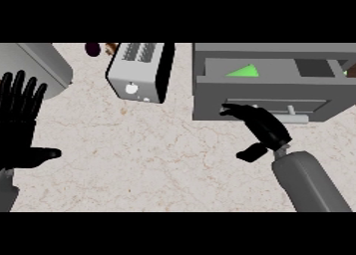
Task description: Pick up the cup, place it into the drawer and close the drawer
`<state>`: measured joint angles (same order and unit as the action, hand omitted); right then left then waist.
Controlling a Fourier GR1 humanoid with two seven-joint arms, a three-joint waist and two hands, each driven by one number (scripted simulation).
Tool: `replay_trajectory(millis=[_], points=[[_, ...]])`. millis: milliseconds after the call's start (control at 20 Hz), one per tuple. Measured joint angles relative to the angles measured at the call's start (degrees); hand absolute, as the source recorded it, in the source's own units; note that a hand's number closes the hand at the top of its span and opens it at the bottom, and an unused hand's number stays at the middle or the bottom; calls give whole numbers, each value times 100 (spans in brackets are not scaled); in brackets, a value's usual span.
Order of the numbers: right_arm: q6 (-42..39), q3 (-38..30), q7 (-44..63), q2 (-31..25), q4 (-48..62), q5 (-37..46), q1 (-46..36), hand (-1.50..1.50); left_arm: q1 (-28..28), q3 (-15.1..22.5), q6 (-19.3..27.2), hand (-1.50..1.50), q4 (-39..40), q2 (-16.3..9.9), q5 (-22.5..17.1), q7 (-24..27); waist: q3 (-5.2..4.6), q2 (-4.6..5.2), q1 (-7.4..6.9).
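The right hand (260,127) reaches the drawer (272,94) front with relaxed fingers and holds nothing; the left hand (15,124) rests open at the left edge. The green cup (243,71) lies inside the open drawer. If the push is off-centre, the fingers may slip off the handle (298,117) and the drawer may stay partly open.

Left hand (15,129): matte black, long slender fingers and a thick thumb. Right hand (263,128): same black finish, on a smooth, rounded grey forearm (309,182). No markings or cables are visible.

Drawer (272,94) open; green cup (243,71) inside. Right hand (263,127) at drawer front, fingers (236,111) extended against handle (294,118). Left hand (15,124) open, upright at left edge. Toaster (140,72) on surface (136,159).
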<state>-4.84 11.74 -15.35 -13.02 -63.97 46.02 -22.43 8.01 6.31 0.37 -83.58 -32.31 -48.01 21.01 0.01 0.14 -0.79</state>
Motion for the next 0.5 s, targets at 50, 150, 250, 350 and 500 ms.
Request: replay_trajectory(millis=[50, 150, 250, 350, 500], points=[[80, -66, -122, 29, 347, 27, -166, -150, -80, -27, -75, -150, -33, 6, 16, 5, 1, 2, -11], [240, -212, -314, 97, 910, 76, -480, -150, -165, -92, -91, -150, -119, 82, 80, -38, -6, -11, -16], [344, -377, -522, 133, 1505, 81, -860, -150, -113, -176, -209, -150, -14, 113, 111, -59, -11, -14, -28], [382, -539, -751, 141, 2019, 46, -1191, -150, -98, -267, -306, -150, 28, 140, 119, -102, -14, -17, -36], [408, -812, -961, 145, 2815, -35, -1730, -150, -184, -376, -499, -150, 51, 136, 123, -96, -11, 6, -70]])
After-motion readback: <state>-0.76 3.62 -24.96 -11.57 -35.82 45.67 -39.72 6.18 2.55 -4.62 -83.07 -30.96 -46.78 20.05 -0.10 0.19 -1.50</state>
